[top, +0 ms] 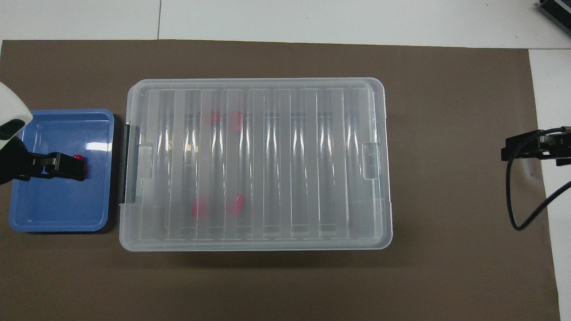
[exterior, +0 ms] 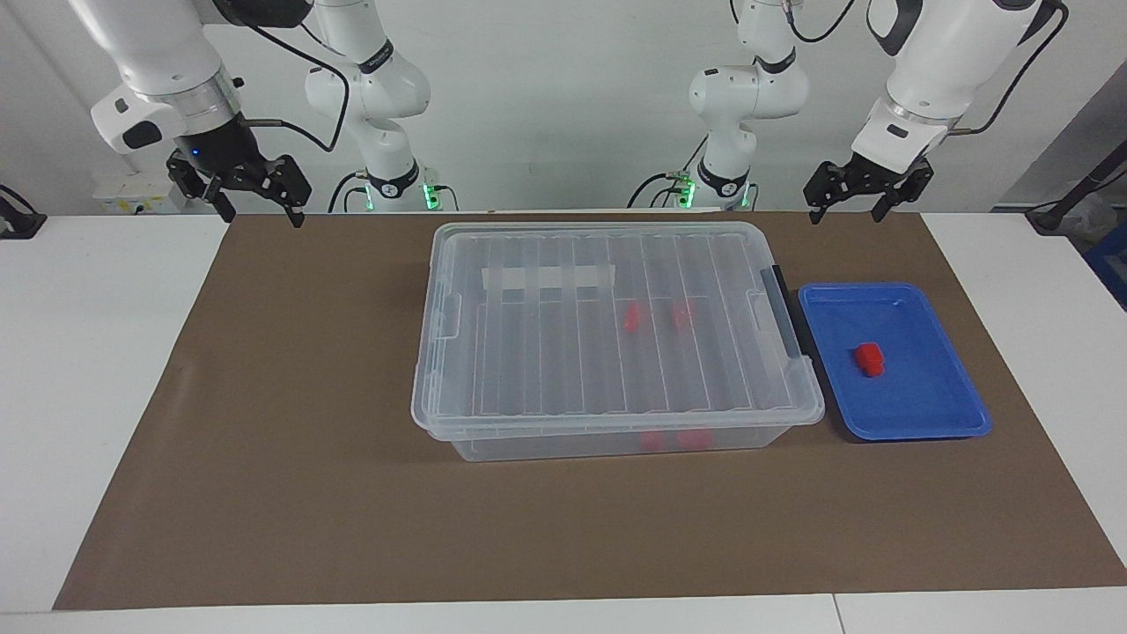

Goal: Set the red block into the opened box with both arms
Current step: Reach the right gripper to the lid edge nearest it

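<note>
Red block [exterior: 870, 358] lies in the blue tray [exterior: 933, 414], at 3 o'clock of the box [exterior: 616, 335] in the facing view, long axis running roughly 11 to 5 o'clock. Box lid [exterior: 607, 396] closed over it, long axis along the tabletop [exterior: 290, 493]; further red blocks [exterior: 634, 319] show through the lid. Left hand [exterior: 861, 195] released, empty, raised at 12 o'clock of the tray. Right hand [exterior: 255, 198] likewise released and empty, raised over the mat's right-hand edge in the overhead view.

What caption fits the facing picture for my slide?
Two open grippers, left and right, wait above a shut clear box beside a blue tray holding a red block.
</note>
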Robot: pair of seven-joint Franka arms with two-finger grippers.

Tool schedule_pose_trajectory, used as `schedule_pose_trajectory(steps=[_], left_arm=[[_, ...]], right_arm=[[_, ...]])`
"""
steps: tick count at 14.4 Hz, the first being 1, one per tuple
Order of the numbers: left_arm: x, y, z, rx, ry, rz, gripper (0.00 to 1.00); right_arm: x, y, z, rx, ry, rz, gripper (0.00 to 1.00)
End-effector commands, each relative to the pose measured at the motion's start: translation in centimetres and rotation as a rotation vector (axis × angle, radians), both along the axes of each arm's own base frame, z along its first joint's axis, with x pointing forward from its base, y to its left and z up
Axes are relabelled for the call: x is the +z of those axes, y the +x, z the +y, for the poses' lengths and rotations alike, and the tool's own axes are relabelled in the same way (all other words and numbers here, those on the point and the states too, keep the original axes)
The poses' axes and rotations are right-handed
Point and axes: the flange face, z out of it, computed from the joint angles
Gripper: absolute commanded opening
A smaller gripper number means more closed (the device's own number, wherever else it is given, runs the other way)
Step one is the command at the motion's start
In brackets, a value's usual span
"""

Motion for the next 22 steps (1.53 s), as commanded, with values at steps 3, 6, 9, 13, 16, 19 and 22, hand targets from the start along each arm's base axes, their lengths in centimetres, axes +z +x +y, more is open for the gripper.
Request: schedule_pose_trajectory(steps=[3, 6, 9, 13, 16, 19, 22], left_arm=[[0.5, -0.5, 0.3, 0.011, 0.005, 0.001, 1.0], [0.5, -0.5, 0.3, 0.011, 0.005, 0.003, 1.0], [0.5, -0.5, 0.3, 0.011, 0.005, 0.001, 1.0], [0.5, -0.5, 0.3, 0.011, 0.005, 0.001, 1.0], [0.5, -0.5, 0.3, 0.011, 0.005, 0.003, 1.0], [0.5, -0.5, 0.3, 0.011, 0.005, 0.001, 1.0], [0.5, -0.5, 0.3, 0.011, 0.005, 0.003, 1.0]], right_arm=[[0.2, -0.7, -0.3, 0.016, 0.005, -0.004, 1.0], [0.6, -1.2, -0.4, 0.019, 0.007, 0.002, 1.0], [-0.1, -0.3, 1.0, 0.02, 0.036, -0.047, 1.0], [-4.5, 0.4, 4.9, 0.017, 0.043, -0.06, 1.0], [-8.1, 1.0, 7.9, 0.01, 0.05, -0.097, 1.0], [-11.2, 2.1, 11.2, 0.005, 0.056, -0.107, 1.0], [-13.2, 2.7, 13.5, 0.007, 0.057, -0.104, 1.0]])
